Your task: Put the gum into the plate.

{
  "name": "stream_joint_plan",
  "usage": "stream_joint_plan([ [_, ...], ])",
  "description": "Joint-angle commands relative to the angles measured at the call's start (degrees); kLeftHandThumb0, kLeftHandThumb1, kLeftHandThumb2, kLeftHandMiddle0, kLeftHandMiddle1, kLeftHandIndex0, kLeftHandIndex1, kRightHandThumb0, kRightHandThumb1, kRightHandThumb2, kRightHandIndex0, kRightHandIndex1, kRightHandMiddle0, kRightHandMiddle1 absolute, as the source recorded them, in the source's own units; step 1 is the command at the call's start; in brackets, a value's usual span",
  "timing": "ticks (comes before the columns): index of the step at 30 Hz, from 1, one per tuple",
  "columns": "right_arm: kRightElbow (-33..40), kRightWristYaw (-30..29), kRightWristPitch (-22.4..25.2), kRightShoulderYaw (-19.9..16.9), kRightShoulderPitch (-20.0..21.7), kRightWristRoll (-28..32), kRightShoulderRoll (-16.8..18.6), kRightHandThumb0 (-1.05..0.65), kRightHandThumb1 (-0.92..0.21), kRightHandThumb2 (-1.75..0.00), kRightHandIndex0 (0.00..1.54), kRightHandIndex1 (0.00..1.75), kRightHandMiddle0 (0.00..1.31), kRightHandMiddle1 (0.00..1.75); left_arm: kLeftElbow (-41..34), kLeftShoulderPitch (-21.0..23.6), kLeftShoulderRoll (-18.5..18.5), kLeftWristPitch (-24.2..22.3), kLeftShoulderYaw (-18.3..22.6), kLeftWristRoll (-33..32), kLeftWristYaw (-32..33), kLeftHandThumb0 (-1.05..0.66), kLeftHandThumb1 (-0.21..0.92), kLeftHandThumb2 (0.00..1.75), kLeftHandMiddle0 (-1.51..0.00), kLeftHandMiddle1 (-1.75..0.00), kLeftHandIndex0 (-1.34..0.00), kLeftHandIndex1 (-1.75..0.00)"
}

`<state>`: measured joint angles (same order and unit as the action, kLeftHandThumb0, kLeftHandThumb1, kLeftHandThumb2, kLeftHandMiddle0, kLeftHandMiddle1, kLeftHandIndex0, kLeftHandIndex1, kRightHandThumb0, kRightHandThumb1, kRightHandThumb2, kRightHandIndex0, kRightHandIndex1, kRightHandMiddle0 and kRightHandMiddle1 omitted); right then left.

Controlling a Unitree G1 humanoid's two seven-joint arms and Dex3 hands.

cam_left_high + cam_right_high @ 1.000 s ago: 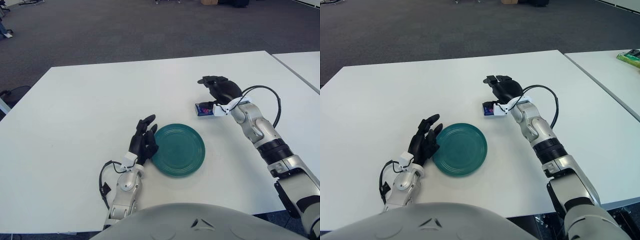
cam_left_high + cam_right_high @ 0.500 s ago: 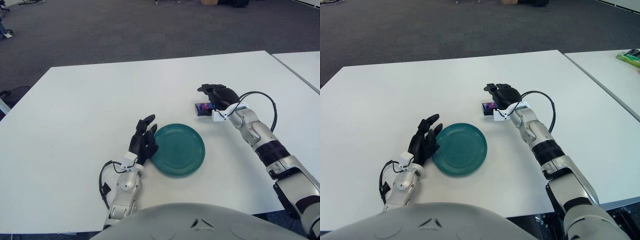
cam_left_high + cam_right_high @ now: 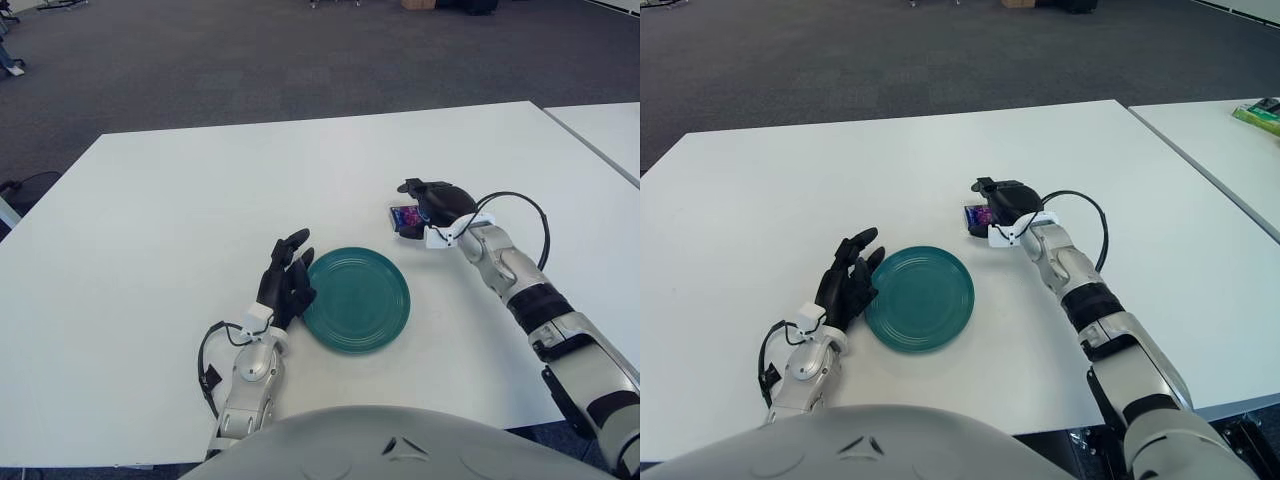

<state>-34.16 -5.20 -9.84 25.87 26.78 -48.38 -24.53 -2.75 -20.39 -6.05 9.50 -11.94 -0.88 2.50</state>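
black fingers (image 3: pixel 412 188) of the right hand (image 3: pixel 432 203) open around the gum (image 3: pixel 405 217), a small dark pack with purple and blue print, not yet gripping it. gum on the white table (image 3: pixel 180 200), just beyond the upper right rim of the teal plate (image 3: pixel 356 299) and not inside it. behind the hand, a white wrist clip, a looping black cable and the silver forearm running back toward the lower right. on the other side, left hand (image 3: pixel 287 280) with fingers straight and loosely spread, holding nothing, just beside the plate's left rim, contact with it not clear. plate flat on the table near the front edge, nothing in it. grey carpet floor (image 3: pixel 250 60) past the far table edge.
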Motion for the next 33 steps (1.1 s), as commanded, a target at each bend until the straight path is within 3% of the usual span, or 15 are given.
stream_joint_plan([
  [1, -6.4, -3.1, -0.7, 1.8, 1.7, -0.3, 2.5, -0.71, -0.92, -0.64, 0.38, 0.01, 0.00, 0.69, 2.2, -1.4, -1.2, -1.7, -0.1, -0.3, 0.4, -0.84, 0.92, 0.98, -0.55, -0.02, -0.16, -0.74],
  [3, -11.1, -5.0, -1.4, 2.3, 3.2, -0.2, 3.3, -0.73, -0.92, -0.67, 0.37, 0.01, 0.00, 0.68, 2.4, -1.7, -1.1, -1.4, -0.2, -0.3, 0.4, -0.84, 0.92, 0.98, -0.55, -0.02, -0.16, -0.74],
  [5, -9.9, -4.9, -1.0, 2.2, 2.7, 0.1, 3.1, -0.74, -0.92, -0.69, 0.36, 0.00, 0.00, 0.68, 2.4, -2.0, -1.1, -1.0, -0.3, -0.3, 0.4, -0.85, 0.92, 0.98, -0.55, -0.02, -0.16, -0.74],
  [23, -21.5, -7.4, -1.0, 2.8, 6.7, 2.8, 5.1, -0.79, -0.92, -0.71, 0.34, 0.01, 0.01, 0.68, 1.1, -3.6, -1.2, -0.8, -1.2, -0.9, 0.4, -0.86, 0.92, 0.94, -0.54, -0.01, -0.18, -0.74],
  [31, -32.6, -10.5, 0.5, 6.4, 12.9, 0.5, 9.1, -0.75, -0.92, -0.71, 0.39, 0.02, 0.03, 0.69, 2.3, -2.6, -1.7, -0.6, -1.4, -0.8, 0.6, -0.85, 0.92, 0.94, -0.54, -0.01, -0.18, -0.74],
  [33, -34.1, -11.4, 0.4, 7.4, 14.1, 0.1, 9.5, -0.72, -0.92, -0.69, 0.47, 0.04, 0.07, 0.76, 2.3, -2.4, -1.9, -0.7, -1.5, -0.7, 0.9, -0.84, 0.92, 0.95, -0.54, 0.00, -0.17, -0.74],
])
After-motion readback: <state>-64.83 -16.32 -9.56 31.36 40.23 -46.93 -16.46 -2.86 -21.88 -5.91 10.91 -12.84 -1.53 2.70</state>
